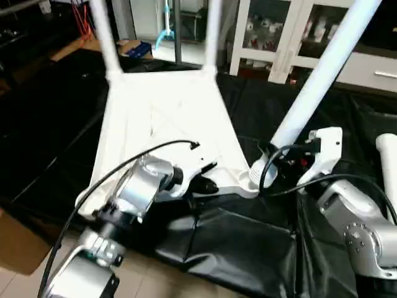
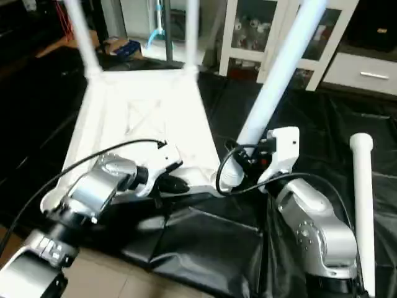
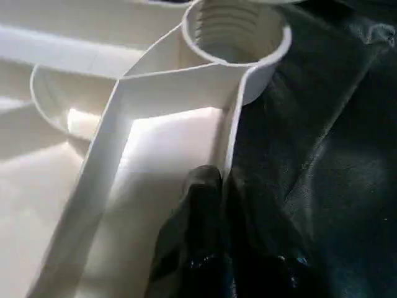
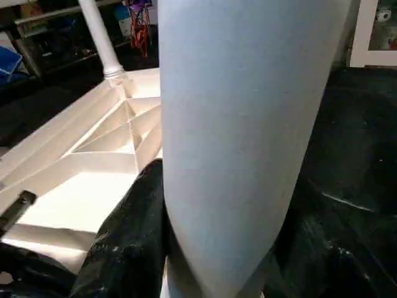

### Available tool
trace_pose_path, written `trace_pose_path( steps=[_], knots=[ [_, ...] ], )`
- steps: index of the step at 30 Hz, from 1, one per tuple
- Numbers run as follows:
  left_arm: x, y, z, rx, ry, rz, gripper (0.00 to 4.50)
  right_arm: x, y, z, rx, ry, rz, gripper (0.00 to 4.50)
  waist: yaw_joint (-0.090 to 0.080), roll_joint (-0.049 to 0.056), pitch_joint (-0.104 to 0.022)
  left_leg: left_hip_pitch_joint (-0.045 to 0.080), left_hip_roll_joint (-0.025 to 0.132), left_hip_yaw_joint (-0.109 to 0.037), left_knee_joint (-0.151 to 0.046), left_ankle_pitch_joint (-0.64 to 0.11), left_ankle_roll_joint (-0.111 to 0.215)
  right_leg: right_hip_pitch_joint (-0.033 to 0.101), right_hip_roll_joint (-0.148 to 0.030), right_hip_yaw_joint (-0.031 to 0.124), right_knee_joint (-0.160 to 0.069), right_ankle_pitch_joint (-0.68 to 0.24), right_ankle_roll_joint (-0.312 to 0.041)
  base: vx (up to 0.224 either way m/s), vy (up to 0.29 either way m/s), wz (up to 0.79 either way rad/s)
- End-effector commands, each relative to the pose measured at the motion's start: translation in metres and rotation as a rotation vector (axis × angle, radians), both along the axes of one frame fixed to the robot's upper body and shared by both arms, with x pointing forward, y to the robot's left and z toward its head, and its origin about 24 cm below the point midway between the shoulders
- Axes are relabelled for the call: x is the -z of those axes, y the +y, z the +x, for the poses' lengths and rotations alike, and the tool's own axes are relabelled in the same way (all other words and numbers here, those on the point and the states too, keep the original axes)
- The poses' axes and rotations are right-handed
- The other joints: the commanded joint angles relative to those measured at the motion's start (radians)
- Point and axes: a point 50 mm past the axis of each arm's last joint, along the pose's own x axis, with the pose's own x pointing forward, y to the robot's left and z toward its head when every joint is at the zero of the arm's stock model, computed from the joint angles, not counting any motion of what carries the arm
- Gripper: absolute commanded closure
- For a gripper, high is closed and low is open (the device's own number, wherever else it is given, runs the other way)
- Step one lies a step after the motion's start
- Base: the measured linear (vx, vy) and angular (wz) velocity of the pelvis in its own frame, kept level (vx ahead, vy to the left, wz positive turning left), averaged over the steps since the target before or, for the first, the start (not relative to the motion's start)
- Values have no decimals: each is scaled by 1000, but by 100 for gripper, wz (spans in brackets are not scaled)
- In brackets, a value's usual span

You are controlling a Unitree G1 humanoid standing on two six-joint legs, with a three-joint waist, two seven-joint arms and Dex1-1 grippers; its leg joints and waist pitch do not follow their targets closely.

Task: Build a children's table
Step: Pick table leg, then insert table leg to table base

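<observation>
The white tabletop [image 1: 167, 118] lies upside down on a black cloth, ribbed underside up. Two white legs [image 1: 105, 37] [image 1: 212, 34] stand upright in its far corner sockets. My left gripper [image 1: 203, 185] is at the near edge, its black fingers [image 3: 195, 211] shut on the rim wall just short of the near right socket [image 3: 236, 28], whose threads show. My right gripper [image 1: 273, 150] is shut on a third leg [image 1: 322, 68]. That leg leans to the right, its lower end right at the near right socket. Another leg [image 2: 363, 205] lies loose on the cloth at the right.
A white glass-door cabinet [image 1: 298, 31] stands behind the work. The black cloth [image 1: 248, 248] covers a table under and in front of the tabletop. A cardboard box [image 1: 18, 248] sits at the near left, and a blue object [image 1: 139, 48] lies beyond the far left leg.
</observation>
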Motion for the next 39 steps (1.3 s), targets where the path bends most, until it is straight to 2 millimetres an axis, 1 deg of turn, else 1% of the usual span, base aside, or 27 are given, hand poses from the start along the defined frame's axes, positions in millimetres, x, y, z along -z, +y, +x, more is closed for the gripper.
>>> trace_pose_path(
  steps=[1, 2, 3, 4, 6, 7, 8, 9, 10, 12, 14, 15, 21, 22, 23, 26, 27, 28, 32, 35, 37, 38, 39],
  knots=[
    [16, 11, -5, -1, -2, 79, 401, -8, -2, 1, -5, -42, -5, 267, 11, -14, -51, 4, 73, -27, -78, -5, 149, 41, -62, 40, -60, 61, -320, 0, 0, 0],
    [16, 11, -5, 2, -5, 79, 387, -8, -2, 1, -5, -42, -5, 267, 11, -14, -51, 4, 73, -27, -78, -5, 149, 41, -62, 40, -60, 61, -320, 0, 0, 0],
    [13, 12, -7, 20, -16, 72, 378, -9, -2, 1, -9, -41, -5, 267, 11, -15, -52, 4, 74, -27, -78, -4, 142, 41, -61, 40, -58, 70, -319, 0, 0, 0],
    [9, 11, -8, 50, -55, 66, 379, -10, -1, 0, -16, -41, -2, 267, 11, -15, -51, 6, 74, -26, -78, -2, 139, 40, -61, 40, -58, 73, -319, 0, 0, 0],
    [4, 13, -9, 93, -104, 60, 376, -11, -1, -1, -28, -43, -11, 267, 11, -14, -54, 6, 71, -26, -76, 15, 142, 40, -60, 41, -55, 96, -316, 0, 0, 0],
    [2, 13, -9, 111, -127, 58, 354, -11, 0, -1, -33, -44, -12, 267, 14, -13, -57, 6, 72, -26, -73, 37, 148, 40, -59, 40, -52, 122, -317, 0, 0, 0],
    [2, 13, -9, 111, -129, 58, 354, -11, 0, -1, -33, -45, -12, 267, 14, -13, -57, 6, 72, -26, -73, 37, 148, 40, -59, 40, -52, 122, -317, 0, 0, 0],
    [0, 14, -10, 137, -165, 54, 342, -12, 1, -2, -43, -50, -9, 267, 19, -12, -57, 8, 72, -25, -71, 61, 157, 38, -59, 40, -48, 153, -322, 0, 0, 0],
    [0, 14, -10, 142, -162, 51, 336, -12, 1, -2, -46, -51, -6, 267, 23, -15, -58, 9, 74, -24, -71, 74, 162, 37, -58, 40, -46, 163, -322, 0, 0, 0],
    [3, 17, -10, 151, -176, 63, 336, -13, 3, -2, -63, -57, -1, 267, 33, -15, -57, 10, 73, -22, -69, 91, 167, 35, -58, 40, -42, 175, -323, 0, 0, 0],
    [4, 17, -9, 143, -179, 59, 336, -14, 3, -2, -69, -58, 0, 267, 36, -15, -58, 11, 73, -21, -68, 93, 167, 35, -59, 40, -42, 177, -323, 0, 0, 0],
    [4, 17, -7, 125, -179, 48, 336, -14, 4, -3, -79, -61, 3, 267, 40, -17, -57, 11, 72, -20, -67, 95, 166, 35, -59, 40, -41, 174, -324, 0, 0, 0],
    [5, 10, -6, 146, -177, -18, 336, -15, 5, -4, -94, -63, 2, 267, 51, -17, -57, 12, 71, -18, -68, 76, 142, 35, -59, 42, -42, 150, -320, 0, 0, 0],
    [6, 9, -6, 146, -170, -26, 336, -15, 5, -4, -95, -63, 1, 267, 51, -18, -57, 12, 71, -18, -68, 74, 141, 35, -58, 42, -42, 151, -319, 0, 0, 0],
    [7, 7, -6, 145, -166, -36, 336, -15, 5, -5, -98, -63, 0, 267, 52, -16, -57, 11, 70, -18, -68, 69, 137, 35, -59, 42, -42, 149, -319, 0, 0, 0],
    [10, -1, -5, 133, -162, -64, 336, -15, 5, -5, -99, -64, -1, 267, 53, -16, -56, 11, 71, -18, -68, 48, 127, 36, -60, 44, -44, 137, -318, 0, 0, 0],
    [11, -4, -3, 138, -182, -63, 336, -15, 5, -5, -100, -66, -2, 267, 53, -18, -56, 10, 70, -17, -69, 39, 124, 38, -60, 44, -45, 131, -317, 0, 0, 0],
    [11, -4, -3, 139, -183, -63, 336, -15, 5, -5, -100, -66, -2, 267, 53, -16, -57, 10, 70, -18, -68, 37, 121, 38, -59, 44, -45, 131, -314, 0, 0, 0],
    [14, -7, -1, 156, -192, -54, 336, -16, 5, -7, -103, -67, -4, 267, 52, -17, -58, 9, 70, -20, -68, 35, 120, 39, -59, 44, -45, 139, -313, 0, 0, 0],
    [14, -9, 1, 166, -197, -46, 336, -16, 5, -7, -107, -67, -5, 267, 52, -13, -58, 10, 70, -21, -68, 33, 119, 39, -59, 44, -44, 140, -312, 0, 0, 0],
    [18, -8, 3, 181, -201, -13, 336, -16, 5, -7, -107, -67, -10, 267, 52, -12, -58, 11, 69, -21, -67, 35, 120, 39, -58, 44, -45, 148, -311, 0, 0, 0],
    [18, -8, 3, 181, -201, -13, 336, -16, 5, -7, -107, -67, -10, 267, 51, -13, -59, 11, 69, -20, -68, 31, 119, 39, -58, 44, -44, 149, -311, 0, 0, 0],
    [23, -5, 4, 197, -199, 25, 336, -16, 4, -7, -104, -67, -13, 267, 52, -10, -59, 11, 70, -21, -67, 32, 118, 40, -60, 44, -43, 156, -315, 0, 0, 0]
  ],
)
